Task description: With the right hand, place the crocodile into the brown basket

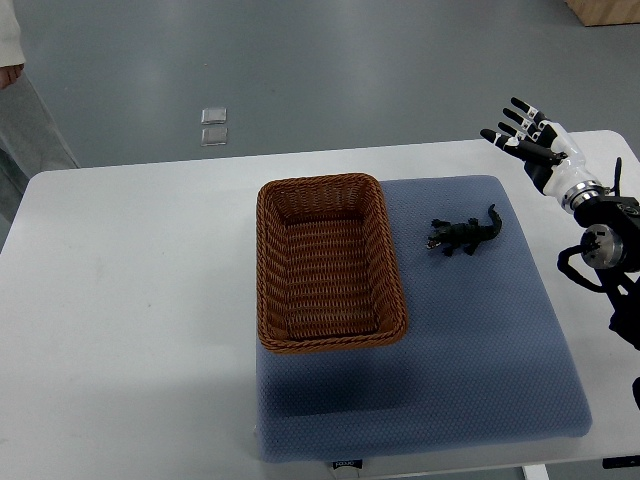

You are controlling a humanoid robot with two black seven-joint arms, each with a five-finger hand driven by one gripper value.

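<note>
A small dark toy crocodile (465, 233) lies on the blue-grey mat (470, 350), just right of the brown wicker basket (272, 270). The basket holds nothing. My right hand (524, 134) hovers above the table's far right corner, up and to the right of the crocodile and well apart from it. Its fingers (522, 104) are spread and hold nothing. The right arm comes in from the right edge. My left arm does not show.
The mat and basket rest on a white table (130, 300). A person's sleeve and hand (10, 50) show at the top left corner, beyond the table. Two small square plates (213, 126) are set in the grey floor.
</note>
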